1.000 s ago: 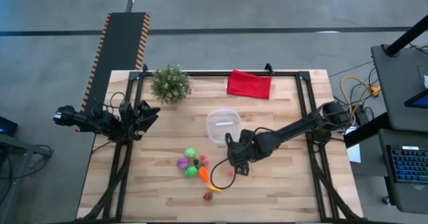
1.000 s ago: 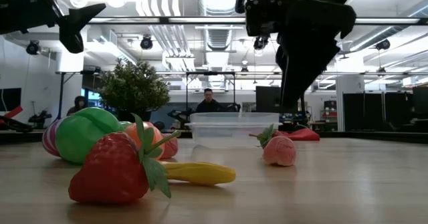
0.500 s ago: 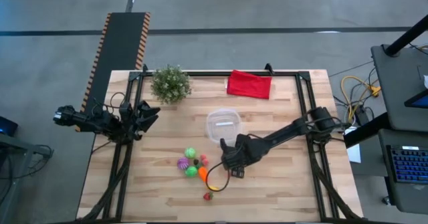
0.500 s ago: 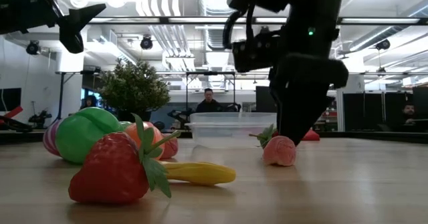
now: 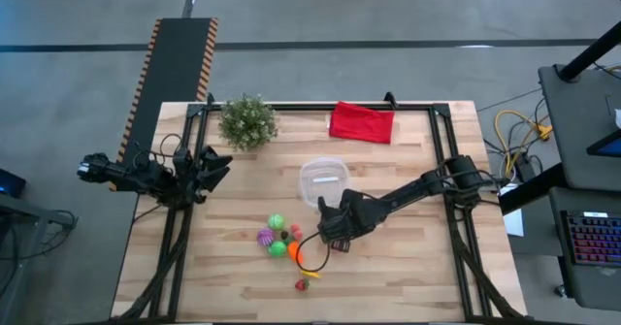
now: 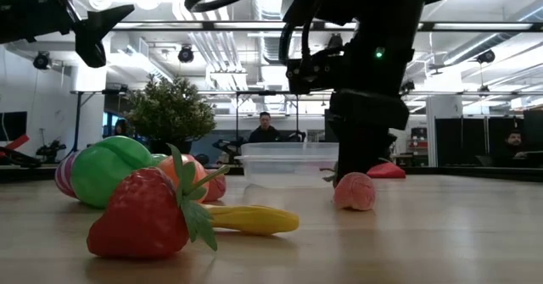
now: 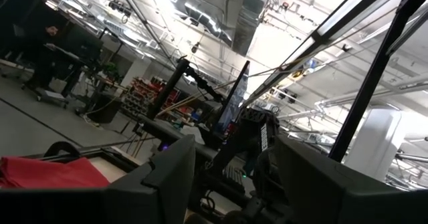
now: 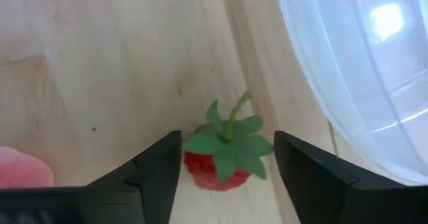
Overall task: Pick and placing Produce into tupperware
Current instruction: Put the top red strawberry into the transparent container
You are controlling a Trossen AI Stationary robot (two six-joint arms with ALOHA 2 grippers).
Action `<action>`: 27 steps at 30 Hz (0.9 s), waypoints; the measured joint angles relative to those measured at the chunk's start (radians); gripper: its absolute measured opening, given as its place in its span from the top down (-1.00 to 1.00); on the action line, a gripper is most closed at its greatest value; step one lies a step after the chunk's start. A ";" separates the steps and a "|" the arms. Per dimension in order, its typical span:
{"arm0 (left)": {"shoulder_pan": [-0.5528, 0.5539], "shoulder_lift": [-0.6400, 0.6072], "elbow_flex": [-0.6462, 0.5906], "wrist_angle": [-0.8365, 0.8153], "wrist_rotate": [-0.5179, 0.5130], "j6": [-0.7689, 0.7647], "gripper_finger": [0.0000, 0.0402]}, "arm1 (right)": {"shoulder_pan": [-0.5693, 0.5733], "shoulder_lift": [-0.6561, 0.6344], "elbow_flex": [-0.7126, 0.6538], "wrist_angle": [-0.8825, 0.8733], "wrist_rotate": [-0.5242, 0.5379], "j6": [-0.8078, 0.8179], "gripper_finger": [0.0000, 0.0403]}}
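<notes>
The produce lies in a loose cluster [image 5: 281, 240] on the wood table: green, purple, orange, yellow and red pieces. A small red strawberry with green leaves [image 8: 224, 156] lies on the table between the open fingers of my right gripper [image 8: 227, 167], which is low over the table [image 5: 328, 236] just near the clear tupperware [image 5: 323, 182]. The fingers stand on either side of the strawberry; no touch shows. A pink piece [image 6: 354, 192] lies beside it. My left gripper [image 5: 215, 166] waits open, raised at the table's left.
A bushy potted plant [image 5: 247, 121] and a red folded cloth [image 5: 362, 121] are at the far edge. In the low view a big strawberry [image 6: 144, 216], a yellow piece [image 6: 251, 219] and a green piece [image 6: 110, 170] lie near the camera. People show in the room behind.
My right gripper has come down to the table and moved toward the table's left edge, over the small strawberry near the tupperware. The produce and the tupperware have stayed where they were.
</notes>
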 joint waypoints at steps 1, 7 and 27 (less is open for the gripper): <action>0.000 0.000 0.000 0.000 0.000 0.000 0.04 | -0.002 0.000 0.000 0.000 0.000 0.000 -0.08; 0.000 -0.001 0.000 0.000 0.001 0.000 0.04 | -0.014 0.000 -0.002 -0.001 -0.032 0.000 0.18; 0.000 0.000 0.000 0.002 0.001 0.001 0.04 | -0.043 -0.167 0.110 -0.127 -0.007 0.088 0.28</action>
